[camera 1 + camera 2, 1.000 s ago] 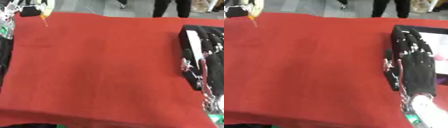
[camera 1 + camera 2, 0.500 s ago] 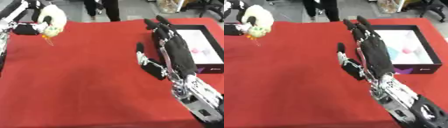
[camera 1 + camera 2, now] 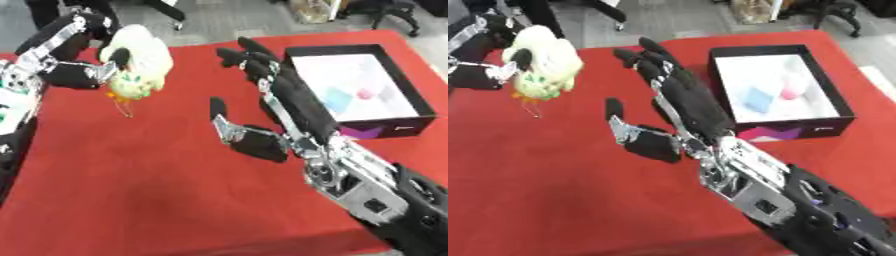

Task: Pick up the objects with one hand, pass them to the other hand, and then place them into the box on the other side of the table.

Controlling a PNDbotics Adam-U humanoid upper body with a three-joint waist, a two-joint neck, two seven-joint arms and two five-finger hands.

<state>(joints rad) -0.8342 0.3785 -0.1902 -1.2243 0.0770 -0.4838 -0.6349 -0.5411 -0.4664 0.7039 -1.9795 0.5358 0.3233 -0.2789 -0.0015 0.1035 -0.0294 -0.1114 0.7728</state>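
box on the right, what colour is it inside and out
The box has black walls and a white inside, with a purple patch on its front; the right eye view shows it best.

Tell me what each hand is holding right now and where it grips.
The left hand is curled round a pale plush toy, gripping its left side. The right hand is open, holding nothing.

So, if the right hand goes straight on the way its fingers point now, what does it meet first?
Probably only red tablecloth. The open right hand points up and left in the view; the box lies to its right, and the pale plush toy in the left hand well left. Depth is unclear.
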